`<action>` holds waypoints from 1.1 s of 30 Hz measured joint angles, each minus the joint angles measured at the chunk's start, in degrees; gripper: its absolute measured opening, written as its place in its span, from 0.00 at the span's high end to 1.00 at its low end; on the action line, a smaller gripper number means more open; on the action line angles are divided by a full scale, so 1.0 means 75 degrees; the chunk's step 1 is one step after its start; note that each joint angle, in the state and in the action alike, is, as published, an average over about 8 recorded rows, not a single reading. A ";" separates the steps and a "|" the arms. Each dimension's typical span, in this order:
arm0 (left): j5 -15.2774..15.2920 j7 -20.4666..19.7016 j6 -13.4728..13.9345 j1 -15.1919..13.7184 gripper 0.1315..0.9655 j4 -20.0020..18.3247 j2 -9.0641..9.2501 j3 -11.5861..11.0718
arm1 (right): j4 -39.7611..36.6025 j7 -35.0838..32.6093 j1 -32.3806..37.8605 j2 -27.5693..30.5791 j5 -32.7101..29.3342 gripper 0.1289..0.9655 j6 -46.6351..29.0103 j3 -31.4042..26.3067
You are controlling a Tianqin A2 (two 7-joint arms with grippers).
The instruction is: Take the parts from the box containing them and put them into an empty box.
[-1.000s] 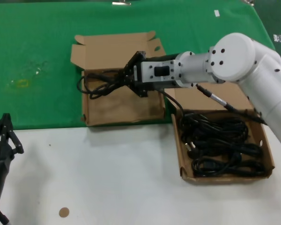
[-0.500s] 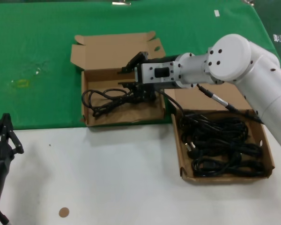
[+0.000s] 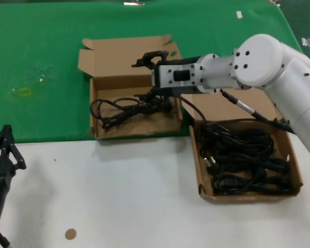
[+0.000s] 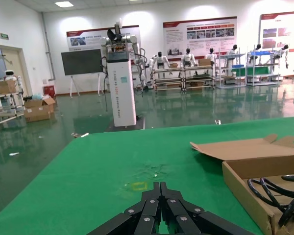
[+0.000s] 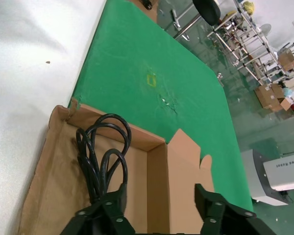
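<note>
A wider brown box (image 3: 139,125) lies on the green mat with its lid open at the back. One black power cord (image 3: 123,109) lies loose in it. My right gripper (image 3: 147,76) is open and empty just above the box's back part, one finger close over the cord's plug end. In the right wrist view the open gripper (image 5: 159,196) stands over the same box (image 5: 44,186) and cord (image 5: 100,156). The squarer box (image 3: 248,197) to the right holds several black cords (image 3: 243,160). My left gripper (image 3: 2,147) is parked at the table's left front, shut (image 4: 160,188).
The green mat (image 3: 41,51) covers the far half of the table; the near half is white (image 3: 119,196). A small brown disc (image 3: 70,234) lies near the front edge. The right arm's cable (image 3: 237,107) hangs over the squarer box's lid.
My right gripper opened and let go of the cord, which dropped flat into the wider box. The gripper then shifted slightly on the level. The left arm has not moved.
</note>
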 joint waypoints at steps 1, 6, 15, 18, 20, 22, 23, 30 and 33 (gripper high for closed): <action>0.0000 0.0000 0.0000 0.0000 0.98 0.0000 0.0000 0.0000 | 0.0054 0.0029 -0.0012 0.0027 -0.0005 0.66 -0.0007 0.0005; 0.0000 0.0001 0.0000 0.0000 0.98 0.0000 0.0000 0.0000 | 0.0373 0.0209 -0.0098 0.0179 -0.0032 0.50 -0.0049 0.0040; 0.0000 0.0003 0.0000 0.0000 0.98 0.0000 0.0000 0.0000 | 0.0624 0.0370 -0.0175 0.0298 -0.0055 0.35 -0.0079 0.0073; 0.0000 0.0002 0.0000 0.0000 0.97 0.0000 0.0000 0.0000 | 0.0627 0.0371 -0.0176 0.0299 -0.0056 0.26 -0.0080 0.0073; 0.0000 0.0002 0.0000 0.0000 0.97 0.0000 0.0000 0.0000 | 0.0640 0.0375 -0.0196 0.0300 -0.0045 0.21 -0.0066 0.0084; 0.0000 0.0002 0.0000 0.0000 0.97 0.0000 0.0000 0.0000 | 0.0676 0.0386 -0.0252 0.0301 -0.0015 0.19 -0.0028 0.0114; 0.0000 0.0002 0.0000 0.0000 0.96 0.0000 0.0000 0.0000 | 0.0702 0.0393 -0.0292 0.0302 0.0007 0.17 0.0000 0.0135; 0.0000 0.0002 0.0000 0.0000 0.90 0.0000 0.0000 0.0000 | 0.1051 0.0502 -0.0832 0.0317 0.0301 0.06 0.0382 0.0422; 0.0000 0.0002 0.0000 0.0000 0.88 0.0000 0.0000 0.0000 | 0.1247 0.0563 -0.1135 0.0325 0.0466 0.04 0.0595 0.0583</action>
